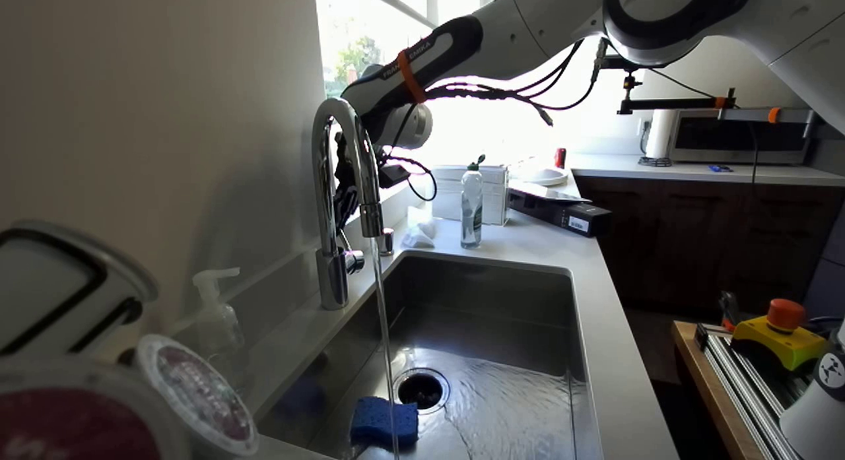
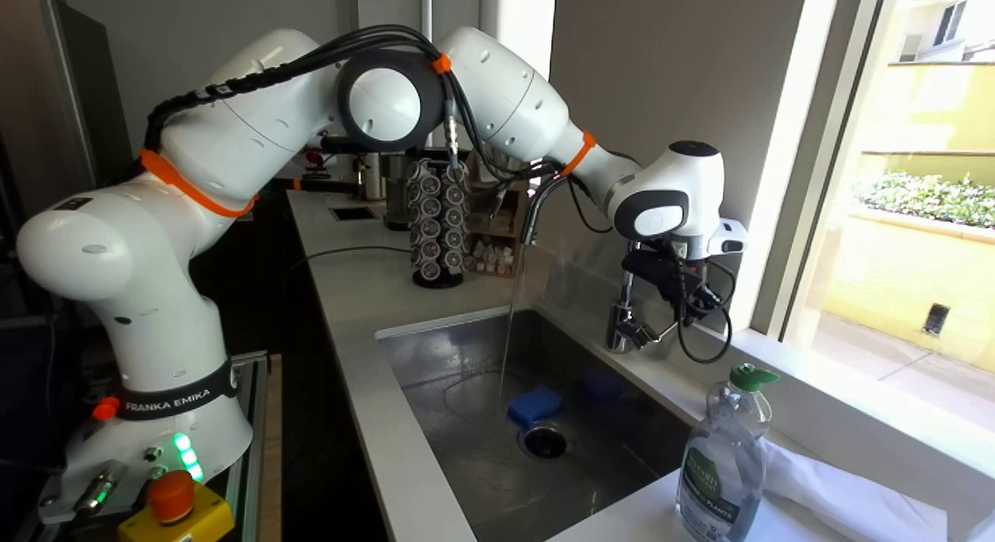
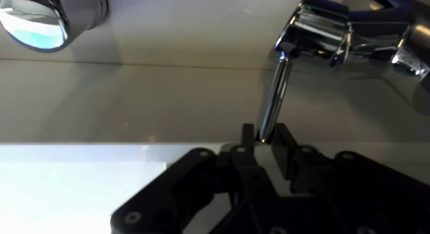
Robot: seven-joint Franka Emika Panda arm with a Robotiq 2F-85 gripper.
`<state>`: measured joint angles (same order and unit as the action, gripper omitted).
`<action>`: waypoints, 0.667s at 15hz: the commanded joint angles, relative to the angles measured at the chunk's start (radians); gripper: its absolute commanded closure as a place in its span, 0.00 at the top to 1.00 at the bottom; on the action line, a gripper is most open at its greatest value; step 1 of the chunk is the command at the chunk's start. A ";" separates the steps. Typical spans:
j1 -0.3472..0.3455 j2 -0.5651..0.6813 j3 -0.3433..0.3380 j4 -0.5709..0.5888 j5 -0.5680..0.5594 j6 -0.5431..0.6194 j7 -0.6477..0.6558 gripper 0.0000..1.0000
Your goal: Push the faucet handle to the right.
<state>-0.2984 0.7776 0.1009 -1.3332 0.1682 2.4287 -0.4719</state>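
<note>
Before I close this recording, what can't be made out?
Wrist view: whether the hand touches the faucet handle, contact lost against dark fingers.
In an exterior view: nearest round lid, cut off by left and bottom edges.
In an exterior view: print on white label, too small.

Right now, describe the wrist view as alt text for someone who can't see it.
The black end effector at the bottom straddles the tip of the slim faucet handle; contact can't be judged. The handle slants down the picture from the faucet's chrome body at upper right, and a rounded chrome cap sits at upper left.
</note>
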 commanded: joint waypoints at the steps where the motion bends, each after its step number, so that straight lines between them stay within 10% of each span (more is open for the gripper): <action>1: 0.026 0.074 -0.017 0.043 -0.029 -0.004 0.018 0.54; 7: 0.022 0.112 -0.012 0.048 -0.035 -0.004 0.014 0.99; 10: 0.013 0.115 -0.011 0.058 -0.032 0.005 0.012 1.00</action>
<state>-0.2847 0.8744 0.0904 -1.2987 0.1462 2.4349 -0.4719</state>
